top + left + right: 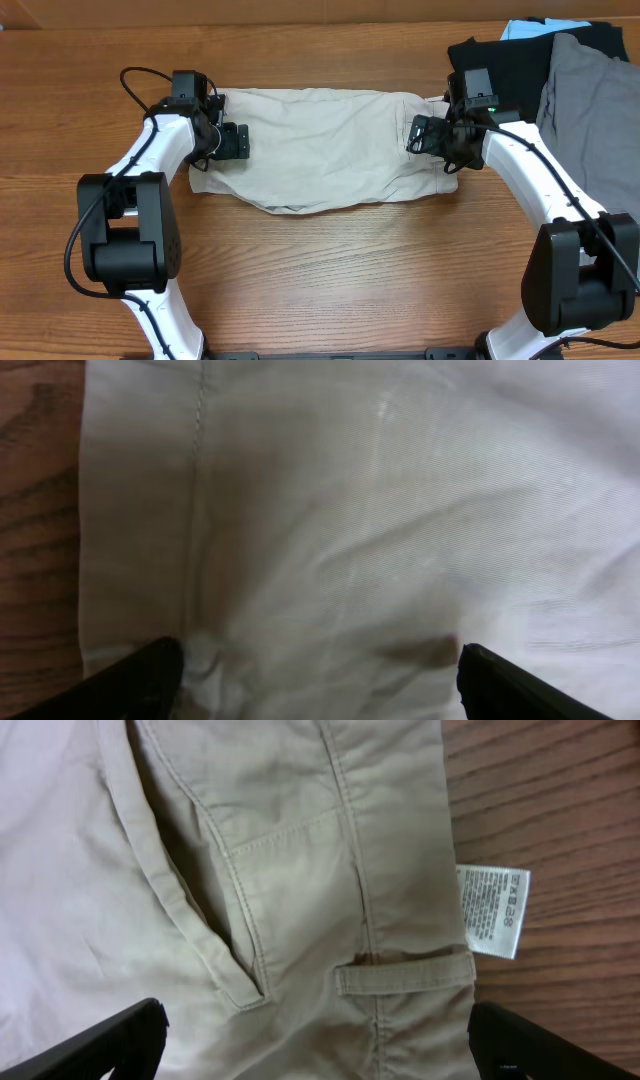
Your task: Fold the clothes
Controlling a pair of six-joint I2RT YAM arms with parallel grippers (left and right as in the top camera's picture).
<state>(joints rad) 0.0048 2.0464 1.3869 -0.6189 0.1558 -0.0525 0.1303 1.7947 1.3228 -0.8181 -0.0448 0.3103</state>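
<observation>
The beige khaki shorts (320, 150) lie spread out across the middle of the wooden table, folded into a wide band. My left gripper (232, 142) is open over the shorts' left end; its wrist view shows the hem and fabric (380, 530) between the fingertips (320, 680). My right gripper (420, 135) is open over the right end at the waistband. Its wrist view shows the pocket edge and belt loop (405, 972), the white label (493, 908) and the open fingertips (318, 1040).
A black garment (500, 60) and grey shorts (590, 95) are piled at the table's back right, just behind my right arm. A bit of light blue cloth (525, 28) shows at the far edge. Bare wood (330, 280) lies in front of the shorts.
</observation>
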